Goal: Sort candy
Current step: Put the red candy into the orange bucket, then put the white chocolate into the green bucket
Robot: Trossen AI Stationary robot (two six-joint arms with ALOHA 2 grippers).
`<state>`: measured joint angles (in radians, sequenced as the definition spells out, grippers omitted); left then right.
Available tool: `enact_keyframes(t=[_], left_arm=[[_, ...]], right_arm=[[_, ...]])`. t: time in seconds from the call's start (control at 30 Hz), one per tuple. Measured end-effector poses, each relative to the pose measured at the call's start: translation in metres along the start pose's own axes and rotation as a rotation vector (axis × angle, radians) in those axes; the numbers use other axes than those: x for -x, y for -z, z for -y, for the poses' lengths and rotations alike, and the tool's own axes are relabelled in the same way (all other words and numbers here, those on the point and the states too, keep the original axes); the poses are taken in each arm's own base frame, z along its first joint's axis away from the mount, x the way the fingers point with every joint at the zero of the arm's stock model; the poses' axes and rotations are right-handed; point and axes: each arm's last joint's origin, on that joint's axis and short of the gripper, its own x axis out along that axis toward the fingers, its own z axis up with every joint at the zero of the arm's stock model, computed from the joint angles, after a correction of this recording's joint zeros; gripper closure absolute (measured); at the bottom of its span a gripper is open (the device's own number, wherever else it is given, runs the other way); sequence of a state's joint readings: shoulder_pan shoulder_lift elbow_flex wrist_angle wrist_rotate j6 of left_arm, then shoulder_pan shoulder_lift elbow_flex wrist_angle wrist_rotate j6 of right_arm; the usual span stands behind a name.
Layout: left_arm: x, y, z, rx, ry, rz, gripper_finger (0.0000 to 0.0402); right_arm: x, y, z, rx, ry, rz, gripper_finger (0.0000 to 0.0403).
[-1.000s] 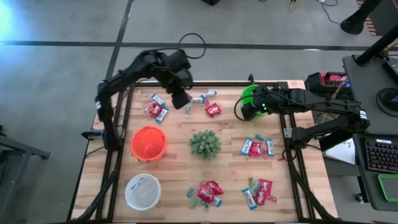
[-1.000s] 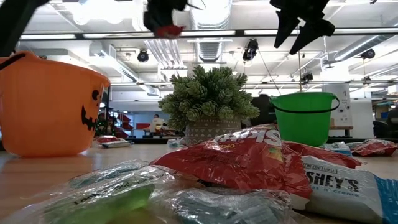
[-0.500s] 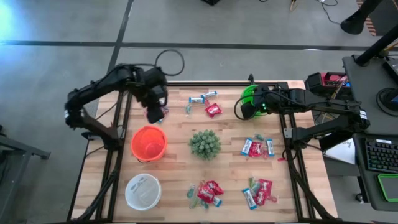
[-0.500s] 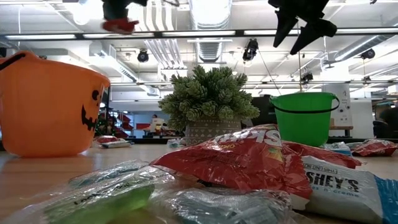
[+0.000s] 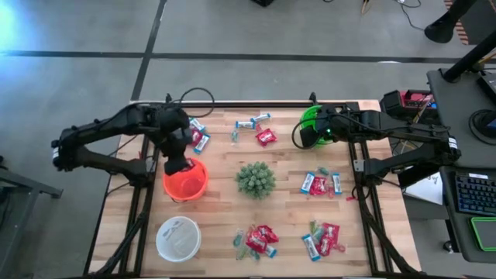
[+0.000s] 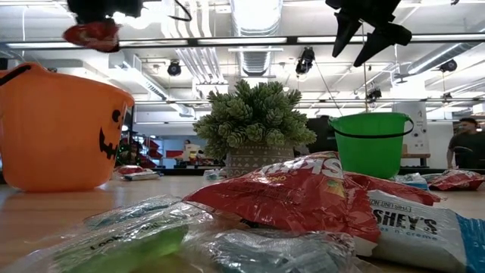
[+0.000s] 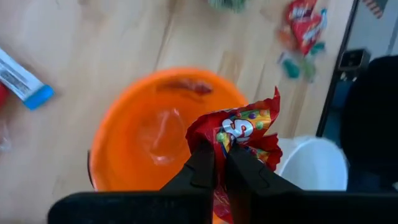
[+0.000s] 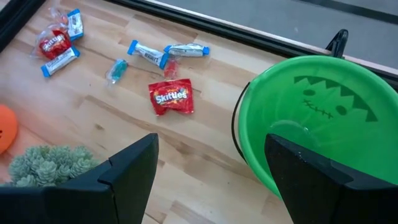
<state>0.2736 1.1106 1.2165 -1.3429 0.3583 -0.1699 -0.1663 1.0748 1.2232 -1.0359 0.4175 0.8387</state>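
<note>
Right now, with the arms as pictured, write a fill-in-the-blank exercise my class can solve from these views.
1. The left gripper is shut on a ____ packet.
2. That packet hangs over the ____ bucket.
3. The right gripper, open, hovers over the ____ bucket.
4. The spiky plant stands at the table's ____.

Missing words: red; orange; green; middle

Readable print on the candy wrappers

"Skittles" stands in white letters on the red packet (image 8: 171, 97) lying flat on the desk near the green bucket (image 8: 323, 124). The letters "SHEY'S" show in blue on the white-and-blue bar wrapper (image 6: 413, 224) at the front of the low view, with a smaller line under them too blurred to read. The red packet (image 6: 303, 193) beside it carries large white letters, cut off and not legible.
</note>
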Motion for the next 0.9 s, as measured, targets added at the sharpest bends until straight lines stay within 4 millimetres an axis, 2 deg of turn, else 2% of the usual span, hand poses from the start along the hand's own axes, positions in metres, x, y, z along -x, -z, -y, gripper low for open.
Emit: enact_keyframes(t=[0.27, 0.6, 0.73, 0.9], left_arm=[[-0.015, 0.018, -0.008, 0.015, -0.008, -0.054, 0.0358], [-0.011, 0.019, -0.006, -0.030, -0.004, -0.034, 0.0276], [-0.010, 0.018, -0.006, -0.071, -0.002, -0.024, 0.0264], [-0.010, 0.016, -0.006, -0.128, -0.007, -0.004, 0.0263]], right_arm=[[0.000, 0.000, 0.000, -0.037, 0.000, 0.001, 0.0117], [0.000, 0.000, 0.000, -0.041, 0.000, 0.002, 0.0117], [0.000, 0.001, 0.000, -0.006, -0.009, -0.019, 0.0117], [0.001, 0.007, -0.001, -0.009, -0.099, -0.172, 0.0117]])
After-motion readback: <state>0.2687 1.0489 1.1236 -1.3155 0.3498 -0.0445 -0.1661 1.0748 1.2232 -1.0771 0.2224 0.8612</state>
